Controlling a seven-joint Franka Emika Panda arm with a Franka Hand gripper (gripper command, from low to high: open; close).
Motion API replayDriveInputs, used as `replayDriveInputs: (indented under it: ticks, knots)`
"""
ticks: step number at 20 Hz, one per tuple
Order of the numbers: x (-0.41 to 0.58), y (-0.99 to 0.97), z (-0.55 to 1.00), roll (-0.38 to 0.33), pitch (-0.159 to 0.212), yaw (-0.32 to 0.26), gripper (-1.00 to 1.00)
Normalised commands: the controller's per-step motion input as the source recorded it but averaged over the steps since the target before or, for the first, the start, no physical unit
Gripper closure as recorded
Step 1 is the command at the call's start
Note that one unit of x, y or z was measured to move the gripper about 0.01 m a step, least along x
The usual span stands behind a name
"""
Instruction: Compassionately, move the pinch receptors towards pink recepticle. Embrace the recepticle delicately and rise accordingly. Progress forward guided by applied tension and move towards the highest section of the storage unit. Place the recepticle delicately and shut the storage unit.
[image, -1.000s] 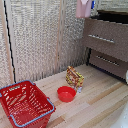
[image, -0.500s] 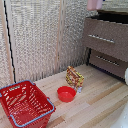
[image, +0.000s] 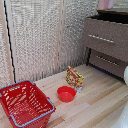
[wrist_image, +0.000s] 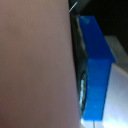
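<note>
Above the dresser (image: 107, 37), blue fingers (wrist_image: 95, 70) clamp the pink cup (image: 105, 4); no writing legible

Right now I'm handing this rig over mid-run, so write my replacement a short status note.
Gripper: in the wrist view a blue finger presses against the pink cup, so it looks shut on it.
Cup: a pink shape shows above the dresser at the exterior view's top edge, carried high.
Top drawer: appears open, dark gap.
Done: grasp and lift.
Left: set the cup in the top drawer, release, shut it.
Red bowl and red basket are untouched.
</note>
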Motion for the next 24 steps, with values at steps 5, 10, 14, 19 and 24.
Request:
replayDriveInputs:
  ticks: [5, 10, 14, 19, 24]
  knots:
    - [0.009, -0.69, -0.02, -0.009, 0.007, 0.125, 1.00]
    - [0.000, -0.16, -0.25, -0.038, -0.028, 0.059, 1.00]
    - [-0.061, 0.10, -0.12, -0.056, 0.010, 0.000, -1.00]
    - [0.040, 0.10, 0.08, -0.080, 0.021, 0.015, -1.00]
    - [0.044, 0.18, 0.27, -0.123, 0.000, 0.132, -1.00]
